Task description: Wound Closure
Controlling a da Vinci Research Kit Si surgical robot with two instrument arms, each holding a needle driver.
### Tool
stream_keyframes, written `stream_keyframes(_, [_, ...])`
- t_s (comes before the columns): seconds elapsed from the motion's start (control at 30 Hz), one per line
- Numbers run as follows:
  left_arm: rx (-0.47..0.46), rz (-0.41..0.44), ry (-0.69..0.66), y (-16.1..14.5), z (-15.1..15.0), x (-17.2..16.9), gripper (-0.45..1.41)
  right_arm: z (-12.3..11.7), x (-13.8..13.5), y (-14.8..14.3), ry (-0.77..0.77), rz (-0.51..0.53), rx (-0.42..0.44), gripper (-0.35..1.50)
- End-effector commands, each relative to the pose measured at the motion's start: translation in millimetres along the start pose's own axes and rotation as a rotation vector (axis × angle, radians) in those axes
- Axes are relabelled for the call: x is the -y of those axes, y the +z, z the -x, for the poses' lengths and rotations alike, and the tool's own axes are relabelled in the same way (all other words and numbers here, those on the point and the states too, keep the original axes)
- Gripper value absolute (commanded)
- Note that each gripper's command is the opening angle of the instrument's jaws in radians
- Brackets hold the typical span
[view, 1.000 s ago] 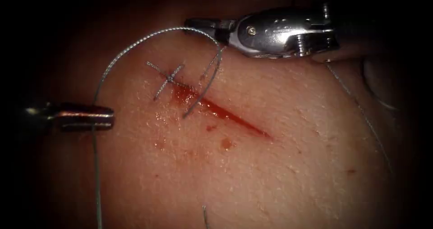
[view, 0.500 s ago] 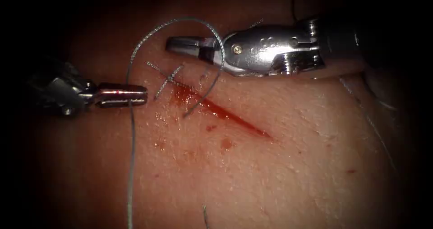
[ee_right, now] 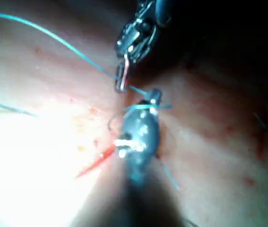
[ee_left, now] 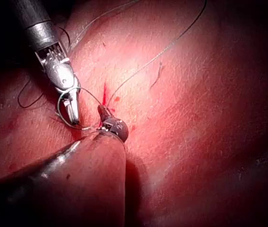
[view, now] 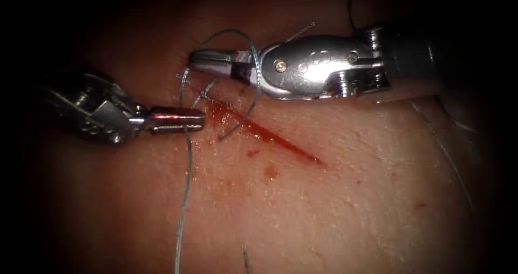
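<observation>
In the endoscope view the left tool [view: 178,120] lay on the left side of the cut [view: 270,136], its jaws pressed together on the thread [view: 186,171], which ran from there down over the tissue [view: 324,209]. Compared with half a second before, this tool had moved to the right, closer to the upper end of the cut, and the thread had come along with it. The right tool [view: 208,61] reached in above the cut with its jaws closed; the thread made a loop around them near the hinge, and I could not tell whether they pinched anything at the tips. From the loop, one strand [view: 240,120] ran down across the upper end of the cut, where the red fluid [view: 226,115] was pooled. An earlier stitch with short cut ends [view: 202,93] sat at that same end, just under the right tool. I could not make out the needle with any certainty, so where it was remains unclear. In my judgement, the main risk here was that the loop slides off the right tool's closed jaws if the left tool lets the thread go slack or pulls it at a wrong angle. A hard pull could also drag on the earlier stitch or make the thread bite into the edge of the tissue.
</observation>
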Motion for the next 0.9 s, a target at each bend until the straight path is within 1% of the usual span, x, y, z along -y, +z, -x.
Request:
stream_keyframes(0.03, [-0.004,0.007,-0.004,0.9,0.0,-0.7,-0.45,0.1,0.2,0.8,0.003,0.005,-0.008,-0.35])
stream_keyframes(0.23, [-0.014,0.015,0.001,1.4,-0.7,-1.3,-0.45,0.2,0.1,1.5,0.002,0.019,-0.017,-0.35])
stream_keyframes(0.27, [-0.015,0.015,0.001,1.4,-0.8,-1.4,-0.45,0.3,0.1,1.7,0.001,0.028,-0.022,-0.18])
stream_keyframes(0.3, [-0.019,0.016,0.001,1.4,-1.0,-1.5,-0.45,0.4,0.1,2.0,0.001,0.043,-0.024,0.21])
stream_keyframes(0.33, [-0.022,0.017,0.001,1.3,-1.3,-1.6,-0.45,0.5,0.0,2.3,0.0,0.08,-0.017,0.83])
stream_keyframes(0.37, [-0.026,0.019,-0.005,1.3,-1.5,-1.7,-0.45,0.5,-0.1,2.7,0.001,0.108,-0.002,1.17])
stream_keyframes(0.4, [-0.029,0.02,-0.004,1.2,-2.0,-1.9,-0.45,0.7,-0.2,3.3,0.001,0.143,0.017,1.42])
stream_keyframes(0.43, [-0.029,0.02,-0.004,1.2,-2.0,-1.9,-0.45,0.7,-0.2,3.3,0.001,0.143,0.017,1.42])
stream_keyframes(0.47, [-0.031,0.021,-0.004,1.0,-2.5,-2.1,-0.45,0.8,-0.1,3.5,-0.006,0.169,0.024,1.47])
stream_keyframes(0.57, [-0.036,0.026,-0.004,0.5,-3.5,-2.4,-0.45,0.9,0.3,3.4,-0.003,0.167,0.023,1.47])
stream_keyframes(0.67, [-0.042,0.031,-0.007,-0.2,-5.2,-2.6,-0.45,1.2,0.6,3.2,0.006,0.174,0.029,1.47])
stream_keyframes(0.73, [-0.046,0.035,-0.009,-0.4,-6.4,-2.7,-0.45,1.4,0.6,3.2,0.012,0.201,0.047,1.47])
stream_keyframes(0.77, [-0.053,0.04,-0.013,-0.4,-7.8,-2.7,-0.45,1.6,0.7,3.2,0.011,0.228,0.062,1.47])
stream_keyframes(0.83, [-0.059,0.041,-0.022,-0.6,-9.6,-2.1,-0.45,2.1,1.3,3.2,0.005,0.219,0.107,1.47])
stream_keyframes(0.9, [-0.06,0.041,-0.026,-0.8,-10.0,-1.8,-0.45,2.3,1.6,3.2,0.003,0.202,0.118,1.47])
